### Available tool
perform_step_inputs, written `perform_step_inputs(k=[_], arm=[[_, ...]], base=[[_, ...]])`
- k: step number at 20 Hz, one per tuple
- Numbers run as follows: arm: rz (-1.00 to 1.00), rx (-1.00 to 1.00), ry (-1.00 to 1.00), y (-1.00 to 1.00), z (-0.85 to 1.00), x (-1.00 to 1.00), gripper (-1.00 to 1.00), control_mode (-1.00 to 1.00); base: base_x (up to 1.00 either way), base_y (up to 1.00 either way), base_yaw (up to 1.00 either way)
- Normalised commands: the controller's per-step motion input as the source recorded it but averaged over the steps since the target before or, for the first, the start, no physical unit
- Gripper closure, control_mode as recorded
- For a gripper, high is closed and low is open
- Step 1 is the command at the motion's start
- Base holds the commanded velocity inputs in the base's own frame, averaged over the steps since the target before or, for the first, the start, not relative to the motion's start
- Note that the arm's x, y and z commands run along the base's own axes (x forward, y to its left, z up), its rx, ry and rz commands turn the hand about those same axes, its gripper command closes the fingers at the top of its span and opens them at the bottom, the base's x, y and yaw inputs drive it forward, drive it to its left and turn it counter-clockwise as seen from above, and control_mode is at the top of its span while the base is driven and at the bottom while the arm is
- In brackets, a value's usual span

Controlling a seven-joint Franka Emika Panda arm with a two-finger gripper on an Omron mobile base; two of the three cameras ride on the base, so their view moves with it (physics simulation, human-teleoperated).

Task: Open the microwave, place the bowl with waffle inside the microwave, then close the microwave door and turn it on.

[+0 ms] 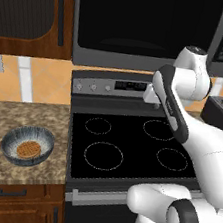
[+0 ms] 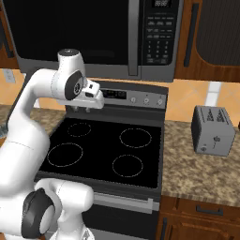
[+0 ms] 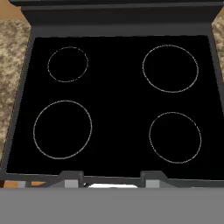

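In your right base view: microwave [image 2: 93, 37], black, mounted at 12 o'clock, its door [image 2: 70, 33] shut, grey handle bar upright beside the keypad. Black stove [image 2: 108, 150], four burner rings, centre. Grey toaster [image 2: 213, 130] on the speckled bench [image 2: 197, 173] at 3 o'clock. Your tool [image 2: 87, 110] hangs above the stove's rear left, holding nothing; finger spread unclear.

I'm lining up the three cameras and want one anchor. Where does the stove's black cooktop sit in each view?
Left base view: the cooktop fills the centre, right of the counter holding the bowl; the arm covers its right edge.
Right base view: the cooktop lies centre-left, below the microwave, left of the toaster.
Hand view: the cooktop spans nearly the whole picture, seen from above.
Shared landmark: its four burner rings.
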Motion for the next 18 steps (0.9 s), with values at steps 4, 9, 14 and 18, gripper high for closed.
perform_step_inputs(k=[4, 9, 14, 18], arm=[[-0.02, 0.07, -0.17, -0.27, 0.05, -0.14, -1.0, -1.0], [-0.09, 0.38, -0.77, -0.58, 0.36, -0.16, -1.0, -1.0], [-0.04, 0.02, -0.06, -0.44, -0.01, 0.52, -1.0, -1.0], [0.0, 0.05, -0.28, -0.56, 0.51, 0.39, -1.0, -1.0]], base=[[0.0, 0.0, 0.0], [0.0, 0.0, 0.0], [0.0, 0.0, 0.0], [0.0, 0.0, 0.0]])
